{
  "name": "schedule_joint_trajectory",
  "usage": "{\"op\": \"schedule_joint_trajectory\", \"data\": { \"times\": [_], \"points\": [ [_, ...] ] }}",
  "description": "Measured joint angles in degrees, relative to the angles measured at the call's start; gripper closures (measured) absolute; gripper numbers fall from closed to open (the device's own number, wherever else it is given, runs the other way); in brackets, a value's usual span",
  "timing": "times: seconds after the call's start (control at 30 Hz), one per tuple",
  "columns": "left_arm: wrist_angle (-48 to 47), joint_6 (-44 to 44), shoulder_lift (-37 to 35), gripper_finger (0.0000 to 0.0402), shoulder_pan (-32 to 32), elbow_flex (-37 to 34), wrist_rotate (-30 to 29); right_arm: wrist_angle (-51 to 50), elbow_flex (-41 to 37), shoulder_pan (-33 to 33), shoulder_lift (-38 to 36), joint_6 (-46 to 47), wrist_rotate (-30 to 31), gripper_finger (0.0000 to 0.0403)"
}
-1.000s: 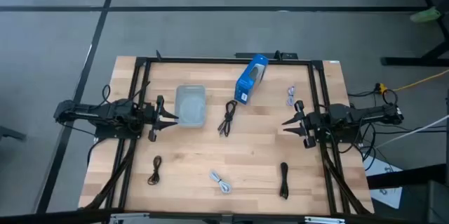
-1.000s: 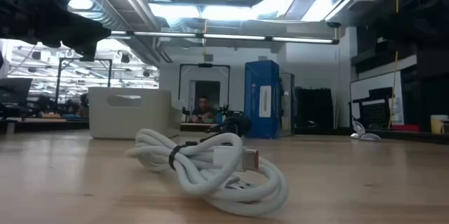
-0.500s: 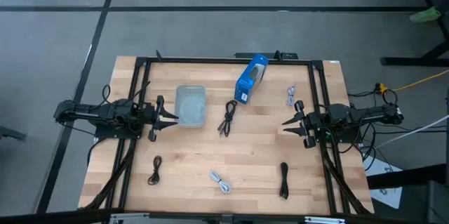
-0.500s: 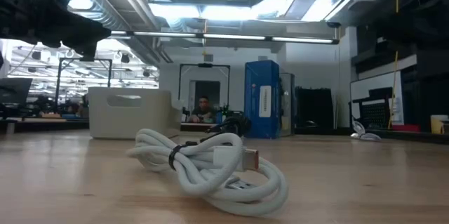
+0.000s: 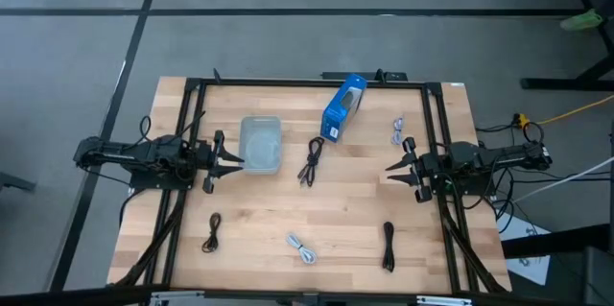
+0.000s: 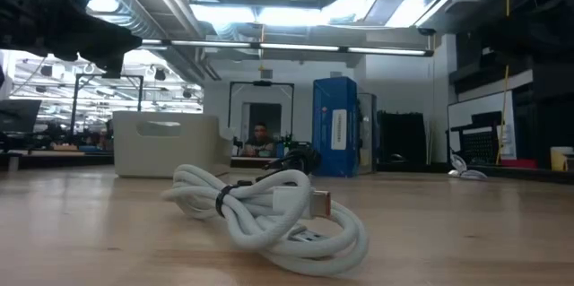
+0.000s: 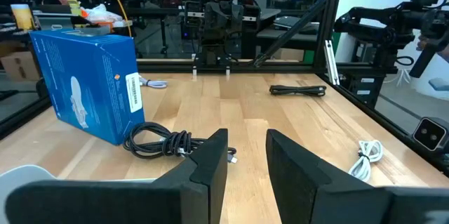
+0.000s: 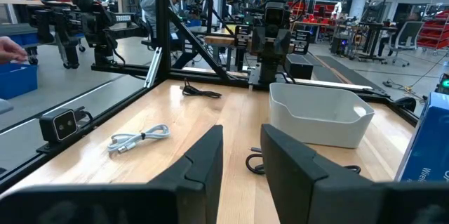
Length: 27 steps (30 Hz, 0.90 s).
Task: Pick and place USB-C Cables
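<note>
Five bundled cables lie on the wooden table: a black one [image 5: 311, 162] near the middle, a black one [image 5: 211, 233] at the near left, a light grey one [image 5: 302, 247] at the near middle, a black one [image 5: 388, 247] at the near right, and a light grey one [image 5: 397, 131] at the far right. My left gripper [image 5: 233, 162] is open and empty beside the translucent bin [image 5: 260, 144]. My right gripper [image 5: 391, 167] is open and empty at the table's right side. In the left wrist view the open fingers [image 7: 210, 164] point toward the middle black cable [image 7: 165, 142].
A blue box [image 5: 342, 107] lies at the far middle, next to the middle black cable. A dark metal frame [image 5: 288, 82] runs along the table's edges. The low view shows the near light grey cable [image 6: 269, 214] close up. People show in the room beyond the table.
</note>
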Motion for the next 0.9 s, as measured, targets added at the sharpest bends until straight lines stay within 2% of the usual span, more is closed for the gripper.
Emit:
{"op": "schedule_joint_trajectory", "data": {
  "times": [0.67, 0.9],
  "points": [
    [-0.01, 0.0, 0.0, 0.0309, -0.02, 0.0, -0.01, 0.2, 0.01, 0.0, -0.01, 0.19, 0.0, 0.0301],
    [1.02, 1.53, 0.0, 0.0309, -0.02, -0.04, -0.23, 3.9, 0.01, 0.0, 0.0, 8.73, 0.0, 0.0301]
  ]
}}
